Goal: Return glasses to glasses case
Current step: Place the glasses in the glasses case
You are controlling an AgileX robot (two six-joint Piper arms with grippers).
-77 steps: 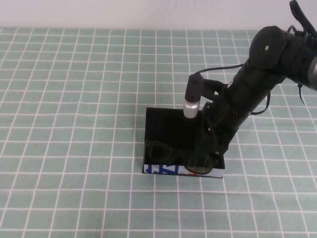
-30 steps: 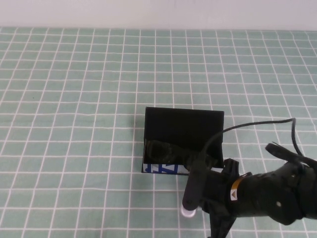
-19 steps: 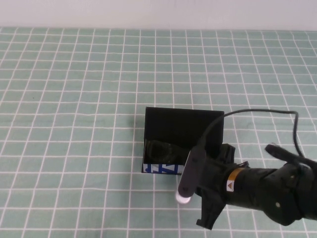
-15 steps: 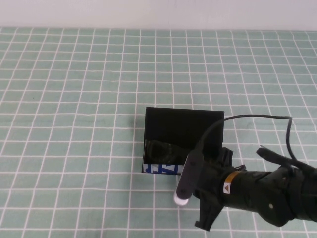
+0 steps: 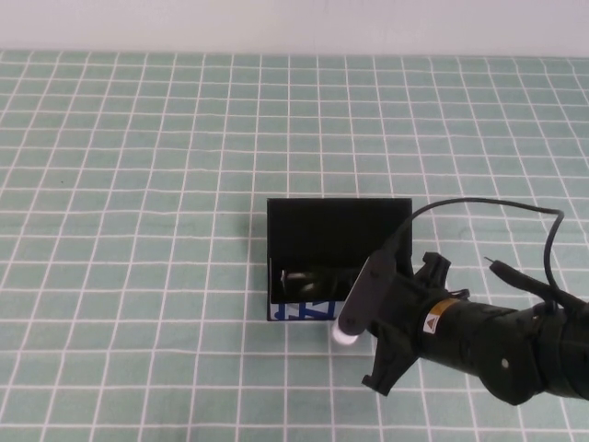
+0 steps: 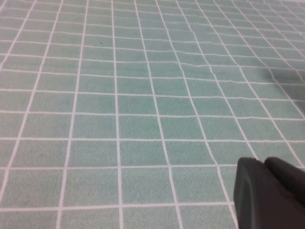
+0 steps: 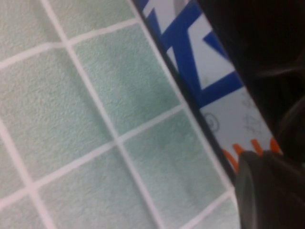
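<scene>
The black glasses case (image 5: 336,230) lies mid-table with its flap open toward the far side. Its white front edge (image 5: 294,311), printed in blue and orange, faces me. The black glasses (image 5: 308,276) lie inside the case, just behind that edge, and only part of the frame shows. My right arm (image 5: 469,345) reaches in low from the right. Its wrist camera hides the fingertips in the high view. In the right wrist view my right gripper (image 7: 269,191) is shut and empty, its tip against the case's front edge (image 7: 224,109) by the orange print. My left gripper (image 6: 269,191) is shut, over bare cloth.
A green cloth with a white grid (image 5: 138,184) covers the whole table. A pale wall runs along the far edge. The right arm's cable (image 5: 479,210) loops above the cloth to the right of the case.
My right arm has come down from above the case to its front right edge. The case has turned slightly. The glasses stay inside.
</scene>
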